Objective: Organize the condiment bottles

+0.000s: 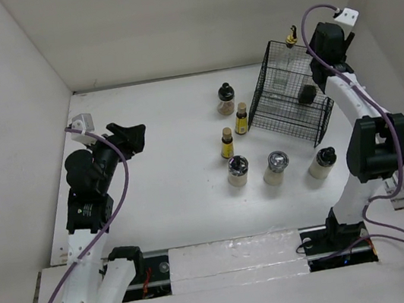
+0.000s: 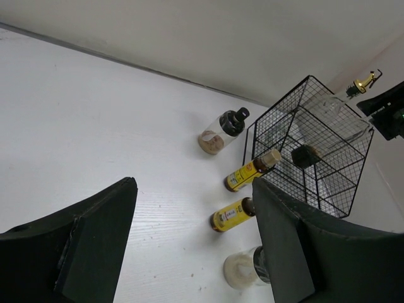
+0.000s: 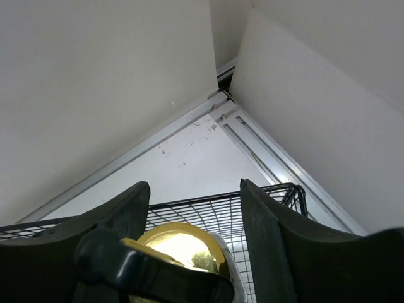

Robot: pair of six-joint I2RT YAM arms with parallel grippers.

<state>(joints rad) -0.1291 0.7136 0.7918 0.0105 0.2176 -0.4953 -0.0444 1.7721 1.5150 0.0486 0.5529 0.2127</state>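
framing a gold pourer (image 3: pixel 177 246) between right tool (image 3: pixel 192 189) fingers, wrist view leaves grip unclear.

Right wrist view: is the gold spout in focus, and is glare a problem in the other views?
Right wrist: gold spout close and soft, basket rim sharper. Left wrist: bottles crisp, own fingers dark and blurred. Top: even light, faint shadows, no glare.

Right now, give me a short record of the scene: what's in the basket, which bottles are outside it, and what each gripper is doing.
Wire basket: holds a gold-pourer bottle and a dark-capped item
Outside it: three pale jars in the near row, two amber bottles, one dark-lidded jar farthest back
Left gripper: open, empty
Right gripper: above the basket, fingers either side of the gold pourer; grip unclear
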